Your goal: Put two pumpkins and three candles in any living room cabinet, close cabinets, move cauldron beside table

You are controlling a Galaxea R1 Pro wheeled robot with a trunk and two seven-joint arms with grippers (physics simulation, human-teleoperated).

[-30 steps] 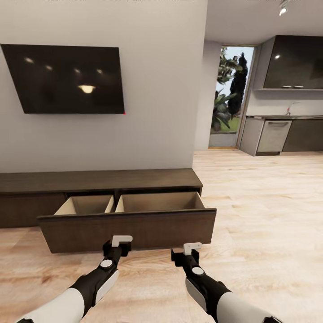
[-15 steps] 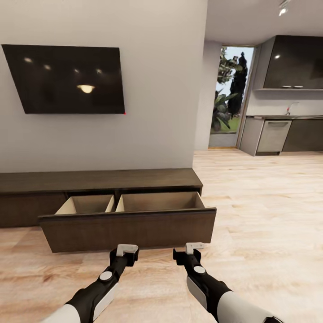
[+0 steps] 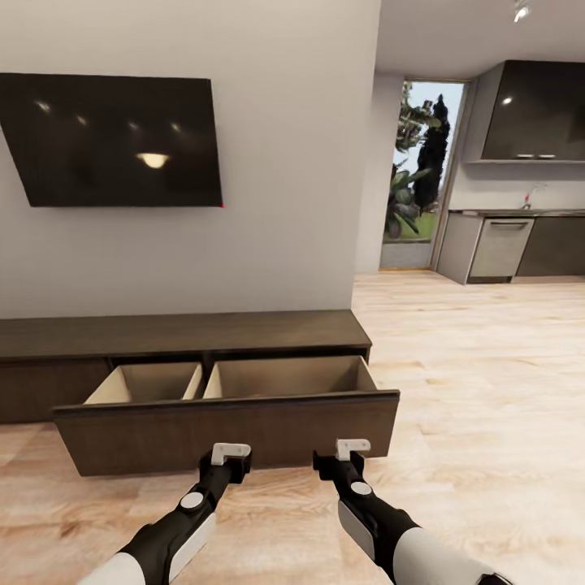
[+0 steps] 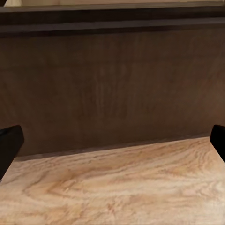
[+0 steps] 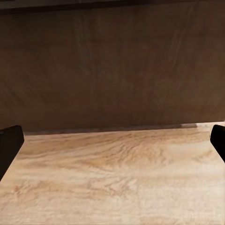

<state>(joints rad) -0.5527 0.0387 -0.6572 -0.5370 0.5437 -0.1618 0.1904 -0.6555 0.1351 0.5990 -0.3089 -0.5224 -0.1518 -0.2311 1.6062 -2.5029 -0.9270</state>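
The cabinet [image 3: 179, 333] is a long, low, dark brown console against the wall. Its wide drawer [image 3: 227, 432] stands pulled out, with two beige compartments; the parts of them that show hold nothing, and the drawer front hides their floors. My left gripper [image 3: 231, 457] hangs just in front of the drawer front, low over the wood floor. The right gripper [image 3: 349, 453] is beside it at the same height. In the wrist views the left gripper [image 4: 114, 143] and the right gripper [image 5: 114, 143] are spread wide and empty, facing the drawer front. Pumpkins, candles, cauldron and table are out of view.
A black TV [image 3: 114, 140] hangs on the wall above the console. The wall ends at a corner [image 3: 367, 162]. Beyond it, light plank floor [image 3: 487, 366] runs back to a kitchen with grey cabinets [image 3: 504, 248] and a glass door [image 3: 416, 171].
The left gripper dropped slightly and moved right a second ago. Since then the whole picture has shifted and the drawer looks larger, so the camera moved closer. The drawer stays open.
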